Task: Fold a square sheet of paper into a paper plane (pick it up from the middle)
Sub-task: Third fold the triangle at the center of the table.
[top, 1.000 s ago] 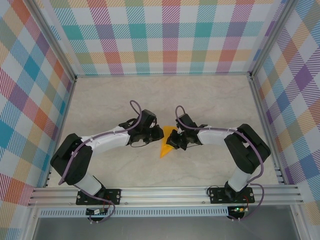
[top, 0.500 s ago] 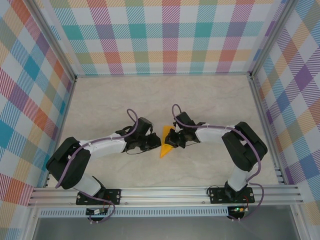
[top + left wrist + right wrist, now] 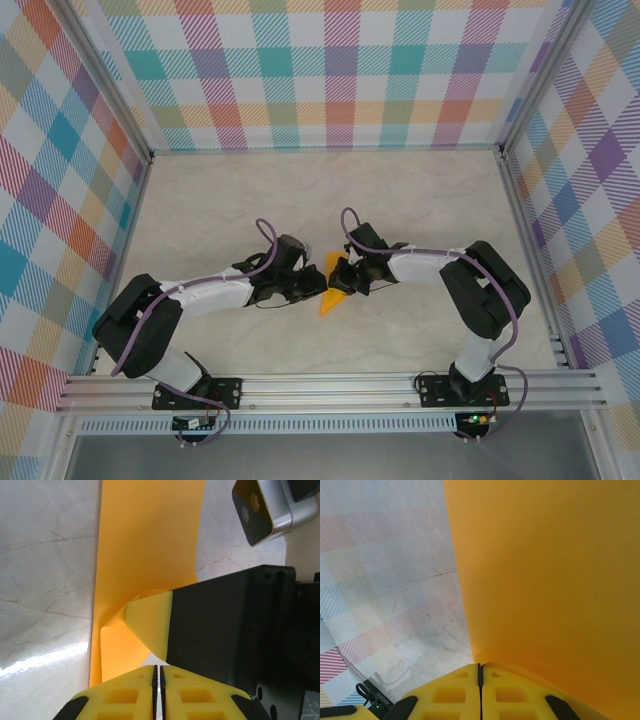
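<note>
desk (image 3: pixel 430 200): walls stand at its left, right and rear.
left arm (image 3: pixel 200 296): base at the desk's near edge, on the left; reaches in toward the middle.
right arm (image 3: pixel 430 266): base at the near edge, on the right; reaches in toward the middle.
paper plane (image 3: pixel 327 301): lies on the desk about mid-width, nearer the front than the rear, sharp tip toward the near edge, between the two claws.
left claw (image 3: pixel 316 289): at the plane's left side, not touching it.
right claw (image 3: pixel 344 281): at the plane's right side, one fingertip (image 3: pixel 150 624) on the paper, just beyond the left claw's tips.
</note>
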Motion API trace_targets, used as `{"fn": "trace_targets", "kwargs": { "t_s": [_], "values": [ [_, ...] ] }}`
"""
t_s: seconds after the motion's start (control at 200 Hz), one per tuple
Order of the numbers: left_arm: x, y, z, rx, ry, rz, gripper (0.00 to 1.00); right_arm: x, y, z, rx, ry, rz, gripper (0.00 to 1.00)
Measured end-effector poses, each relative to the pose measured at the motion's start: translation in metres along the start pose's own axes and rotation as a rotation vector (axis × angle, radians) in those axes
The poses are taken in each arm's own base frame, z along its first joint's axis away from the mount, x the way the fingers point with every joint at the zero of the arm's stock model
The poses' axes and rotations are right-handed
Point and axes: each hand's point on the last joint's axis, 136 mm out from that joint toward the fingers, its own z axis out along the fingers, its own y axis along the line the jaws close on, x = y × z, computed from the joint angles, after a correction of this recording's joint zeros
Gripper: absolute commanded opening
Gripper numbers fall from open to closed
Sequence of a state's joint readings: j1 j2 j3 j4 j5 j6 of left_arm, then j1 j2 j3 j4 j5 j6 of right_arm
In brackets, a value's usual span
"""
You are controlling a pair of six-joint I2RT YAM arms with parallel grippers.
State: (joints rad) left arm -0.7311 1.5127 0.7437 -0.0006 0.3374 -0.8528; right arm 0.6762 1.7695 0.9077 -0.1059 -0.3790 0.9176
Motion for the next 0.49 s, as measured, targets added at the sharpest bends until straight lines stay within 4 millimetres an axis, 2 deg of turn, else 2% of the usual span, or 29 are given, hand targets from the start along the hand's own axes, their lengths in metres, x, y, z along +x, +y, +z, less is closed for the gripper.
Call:
{"fn": "trace_targets", "kwargs": {
  "t_s": [0.495],
  "values": [
    [0.010, 0.009, 0.007, -0.018, 0.036, -0.024, 0.12, -0.001, -0.004, 0.005, 0.011, 0.008, 0.008, 0.06]
  ]
}}
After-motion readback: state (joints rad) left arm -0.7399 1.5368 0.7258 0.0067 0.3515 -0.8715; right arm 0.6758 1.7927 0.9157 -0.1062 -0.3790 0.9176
